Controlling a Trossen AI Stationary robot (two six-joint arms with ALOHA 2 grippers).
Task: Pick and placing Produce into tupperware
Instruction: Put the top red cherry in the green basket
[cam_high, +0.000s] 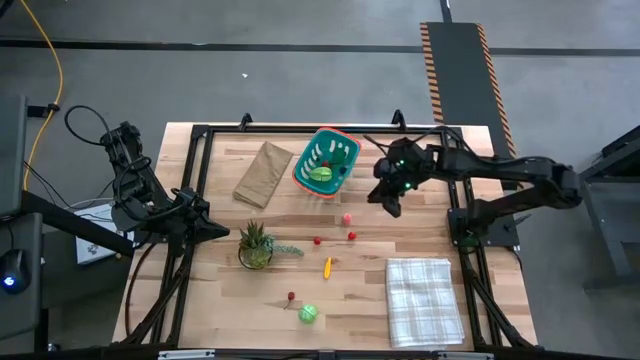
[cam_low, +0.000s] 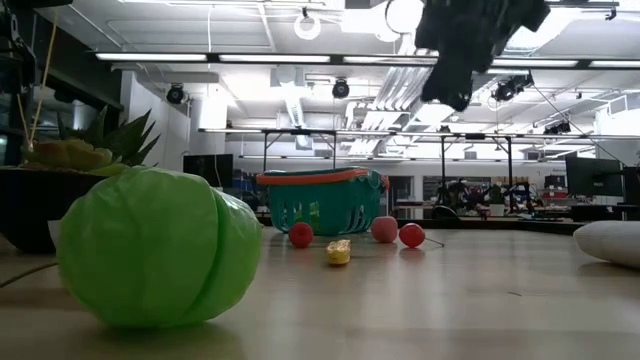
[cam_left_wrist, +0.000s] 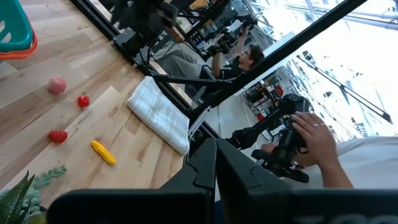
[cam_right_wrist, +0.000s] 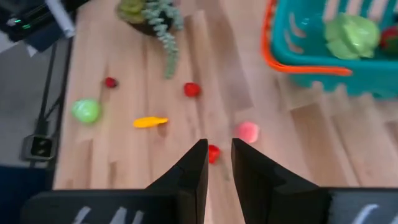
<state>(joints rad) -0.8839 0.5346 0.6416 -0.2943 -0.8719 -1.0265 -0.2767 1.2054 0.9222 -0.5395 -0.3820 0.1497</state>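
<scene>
While the left gripper (cam_left_wrist: 216, 163) is sitting with its fingers pressed together on nothing at the table's left edge, the right gripper (cam_high: 392, 203) is hovering above the wood just right of the tupperware (cam_high: 326, 162), its fingers (cam_right_wrist: 194, 163) standing slightly apart and holding nothing. The tupperware is resting near the table's far side with a green leafy piece (cam_high: 320, 173) lying inside it. More produce is lying loose on the table: a pink piece (cam_high: 347, 218), two red pieces (cam_high: 352, 236) (cam_high: 317, 240), a yellow-orange piece (cam_high: 327, 266), a small red one (cam_high: 291, 296) and a green cabbage-like ball (cam_high: 308, 314) near the front edge. A potted plant (cam_high: 255, 245), a brown paper bag (cam_high: 263, 173) and a checked cloth (cam_high: 424, 298) are also sitting on the wood
</scene>
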